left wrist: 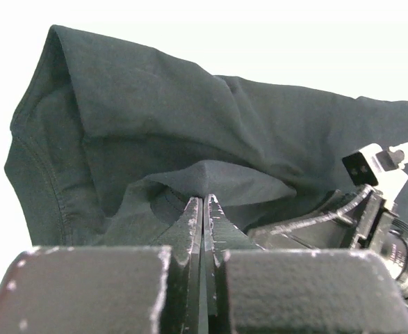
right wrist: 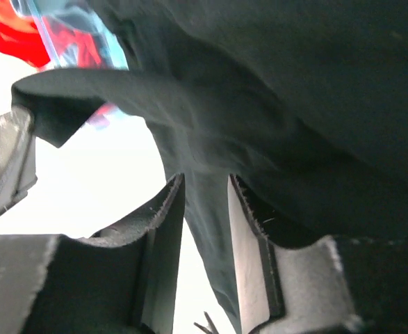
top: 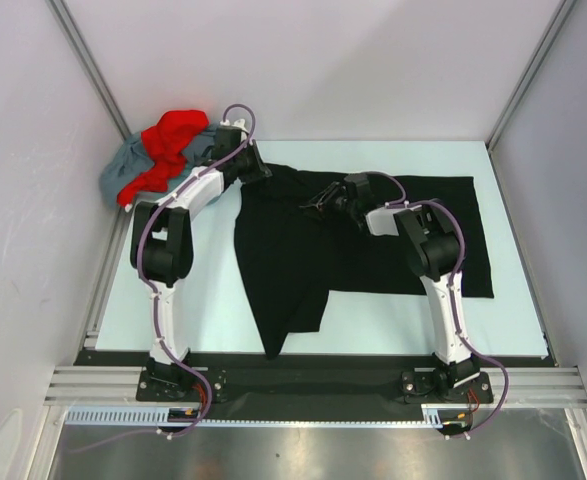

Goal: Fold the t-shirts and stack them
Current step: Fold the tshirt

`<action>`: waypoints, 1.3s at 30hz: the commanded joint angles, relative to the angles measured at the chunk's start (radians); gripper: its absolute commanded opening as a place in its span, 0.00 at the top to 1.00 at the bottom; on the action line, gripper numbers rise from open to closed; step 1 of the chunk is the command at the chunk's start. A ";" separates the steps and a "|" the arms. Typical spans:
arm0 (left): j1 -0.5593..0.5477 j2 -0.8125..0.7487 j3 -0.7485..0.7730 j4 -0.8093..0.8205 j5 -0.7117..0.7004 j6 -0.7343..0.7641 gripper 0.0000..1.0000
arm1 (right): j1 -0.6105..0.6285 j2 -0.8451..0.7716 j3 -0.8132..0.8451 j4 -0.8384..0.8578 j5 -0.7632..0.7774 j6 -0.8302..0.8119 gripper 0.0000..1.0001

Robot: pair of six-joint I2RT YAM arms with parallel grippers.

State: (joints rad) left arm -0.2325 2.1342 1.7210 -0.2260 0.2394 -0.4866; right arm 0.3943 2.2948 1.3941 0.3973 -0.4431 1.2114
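Note:
The black t-shirt (top: 373, 235) lies spread on the table, its left part bunched and trailing toward the front edge. My left gripper (top: 256, 172) is at the shirt's far left corner. In the left wrist view it (left wrist: 204, 200) is shut on a raised fold of black cloth (left wrist: 190, 125). My right gripper (top: 315, 203) is over the shirt's upper middle. In the right wrist view it (right wrist: 204, 186) is open, with the black cloth (right wrist: 210, 209) lying beyond the empty jaws. The red t-shirt (top: 171, 140) lies crumpled on the grey-blue t-shirt (top: 123, 172) at the far left corner.
The pale table top (top: 203, 300) is walled by white panels with metal posts (top: 88, 65) at the back corners. A black rail (top: 313, 375) runs along the near edge by the arm bases. The right arm's wrist (left wrist: 370, 209) shows close by in the left wrist view.

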 commanded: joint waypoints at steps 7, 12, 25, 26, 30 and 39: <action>0.007 -0.071 -0.027 0.051 0.031 -0.021 1.00 | 0.063 0.049 0.172 -0.224 0.227 0.126 0.60; 0.005 -0.089 -0.040 0.060 0.038 -0.032 1.00 | 0.084 0.069 0.233 -0.380 0.277 0.117 0.59; 0.009 -0.151 -0.064 0.034 0.017 -0.030 1.00 | 0.063 0.046 0.332 -0.508 0.181 -0.137 1.00; 0.009 -0.157 -0.067 0.028 0.012 -0.032 1.00 | 0.055 0.040 0.339 -0.517 0.152 -0.163 1.00; 0.009 -0.201 -0.119 -0.007 -0.008 -0.037 1.00 | 0.014 0.014 0.391 -0.601 -0.017 -0.306 1.00; 0.012 -0.286 -0.303 -0.058 0.008 -0.076 1.00 | -0.044 0.057 0.509 -0.868 -0.290 -0.545 1.00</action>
State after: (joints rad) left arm -0.2310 1.9156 1.4731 -0.2584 0.2394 -0.5285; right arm 0.3569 2.3684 1.8378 -0.3298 -0.5980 0.8024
